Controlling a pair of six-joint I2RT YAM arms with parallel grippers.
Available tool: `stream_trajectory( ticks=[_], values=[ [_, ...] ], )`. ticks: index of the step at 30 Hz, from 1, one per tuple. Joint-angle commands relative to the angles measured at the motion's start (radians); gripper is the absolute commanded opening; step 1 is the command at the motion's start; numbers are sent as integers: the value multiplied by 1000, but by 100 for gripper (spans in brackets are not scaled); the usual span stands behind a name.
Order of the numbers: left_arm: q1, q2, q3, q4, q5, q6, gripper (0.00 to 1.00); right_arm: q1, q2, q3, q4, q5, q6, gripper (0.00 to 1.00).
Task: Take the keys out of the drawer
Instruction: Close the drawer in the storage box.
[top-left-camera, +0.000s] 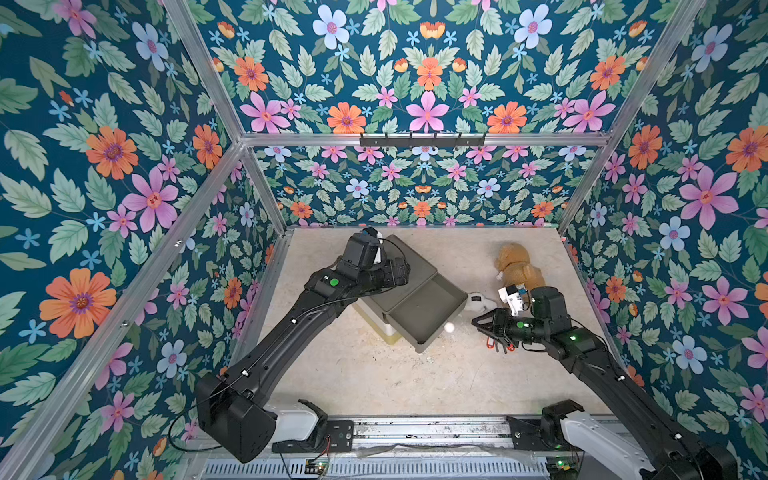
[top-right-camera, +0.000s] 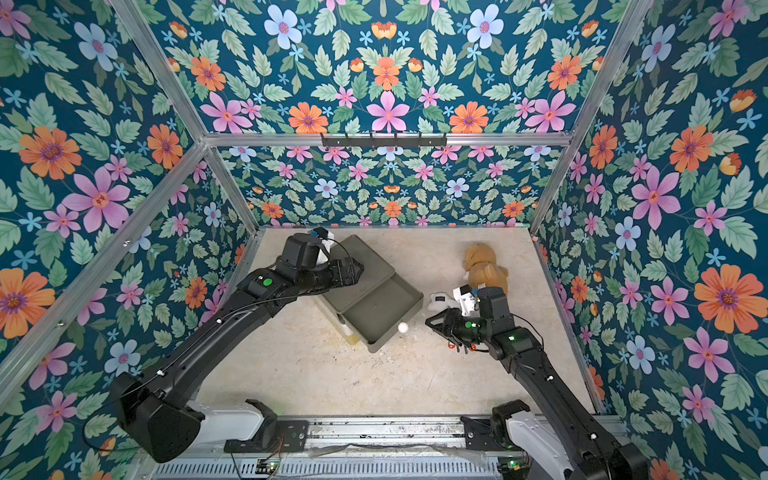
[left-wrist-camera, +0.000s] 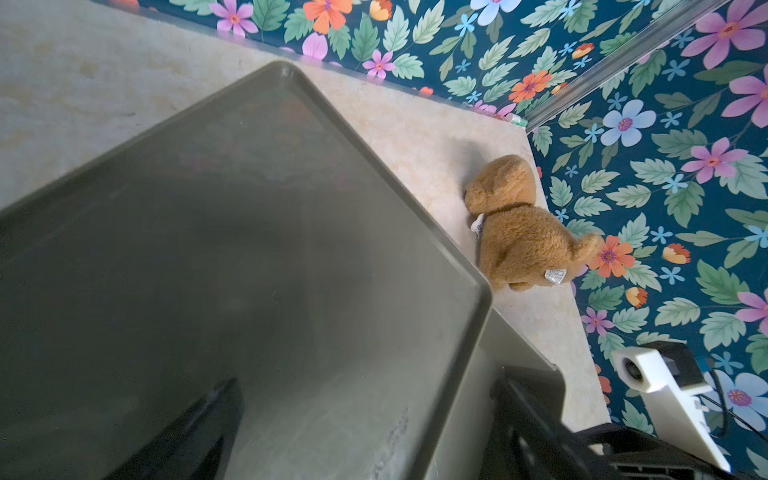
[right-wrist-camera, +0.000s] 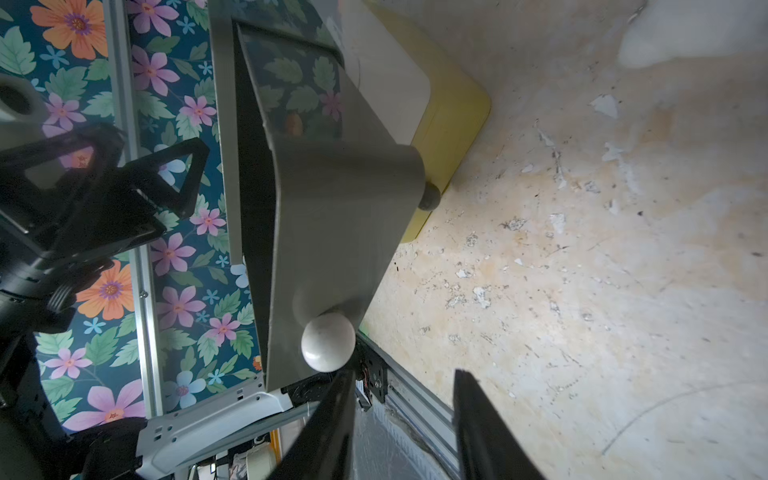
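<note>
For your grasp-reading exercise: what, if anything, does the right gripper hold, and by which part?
Nothing: the right gripper is open, with nothing between its fingers.

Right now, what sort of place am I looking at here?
Probably a robot test booth, not a home: floral panels in aluminium framing, a left arm and right arm mounted on a base rail, one drawer unit on the tabletop.

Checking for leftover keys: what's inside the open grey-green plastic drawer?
The pulled-out part of the grey-green plastic drawer shows only bare floor, with nothing lying on it. Its rear part lies under the cabinet top, so that stretch is hidden.
</note>
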Motion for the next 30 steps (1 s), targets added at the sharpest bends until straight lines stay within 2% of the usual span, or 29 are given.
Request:
stream_trajectory(
  ticks=[1,13,21,30],
  values=[
    [11,-1,-18,43,42,-6,99,27,23,3,80,25,37,43],
    [25,-24,-68,71,62,-15,99,90,165,63,169,51,46,43],
    [25,-46,-64,81,56,-21,99,124,207,84,197,63,55,44],
    [25,-185,-136,102,-27,-42,99,149,249,111,231,65,67,43]
  ],
)
